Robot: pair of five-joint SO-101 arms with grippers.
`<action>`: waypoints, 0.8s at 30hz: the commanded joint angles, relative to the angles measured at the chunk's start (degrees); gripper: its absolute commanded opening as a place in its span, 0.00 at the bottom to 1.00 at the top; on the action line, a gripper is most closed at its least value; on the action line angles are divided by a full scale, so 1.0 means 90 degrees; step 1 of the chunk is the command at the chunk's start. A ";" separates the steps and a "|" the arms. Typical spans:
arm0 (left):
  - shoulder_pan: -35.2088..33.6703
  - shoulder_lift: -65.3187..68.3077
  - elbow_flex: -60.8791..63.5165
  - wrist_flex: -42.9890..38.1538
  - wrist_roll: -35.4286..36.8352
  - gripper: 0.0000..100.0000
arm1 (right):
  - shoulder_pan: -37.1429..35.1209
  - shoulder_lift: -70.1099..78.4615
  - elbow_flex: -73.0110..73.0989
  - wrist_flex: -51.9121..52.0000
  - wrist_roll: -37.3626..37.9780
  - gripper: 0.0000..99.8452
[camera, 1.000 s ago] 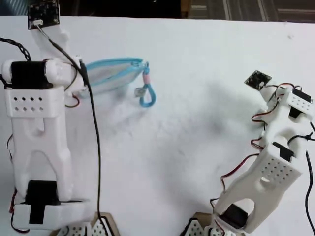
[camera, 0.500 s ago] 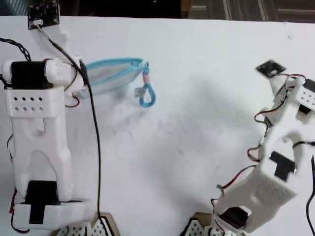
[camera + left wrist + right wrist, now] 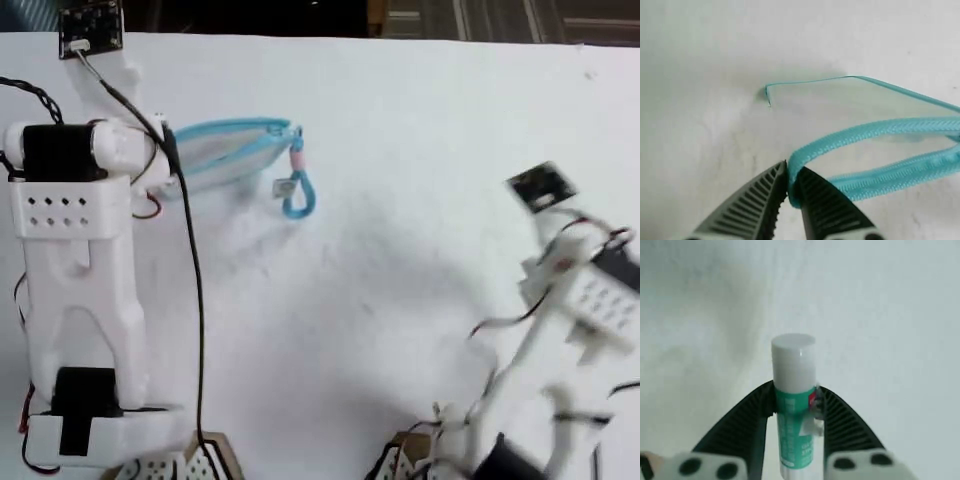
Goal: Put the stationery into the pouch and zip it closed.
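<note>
The white bench is spread across the whole high view. At its left edge the left arm is stood, stretched toward the far side; at the right edge, toward the near side, the right arm is seen, blurred.

The pouch is held upright on the far left part of the bench, just beside the left arm's upper end, with one end hidden behind that arm. It is made of pale, see-through material edged in turquoise. In the left wrist view, the two zipper tapes are seen parted, so the mouth is held open at that end. Nothing is seen inside through the wall of the pouch. At the pouch's other end a blue loop and a small pink piece are attached, hanging down.

The left claw is pinched together on the end of the turquoise zipper tape, the fabric being caught between its two ridged tips.

The glue stick, white-capped with a green label, is carried upright in the right claw, which is clamped on its body below the cap. It is held over bare bench, well apart from the pouch.
</note>
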 commanded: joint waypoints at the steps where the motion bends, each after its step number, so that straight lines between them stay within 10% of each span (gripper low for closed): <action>1: -0.0044 -0.0054 -0.0088 0.0000 -0.0039 0.02 | -0.0796 -0.1812 0.1797 -0.1363 -0.0498 0.02; 14: -0.0044 -0.0054 -0.0098 0.0000 -0.0049 0.02 | -0.6198 -0.5328 0.3048 -0.5270 -0.7590 0.02; 24: -0.0103 -0.0054 -0.0088 0.0000 -0.0049 0.02 | -0.6950 -0.2965 0.1719 -0.7634 -0.7795 0.02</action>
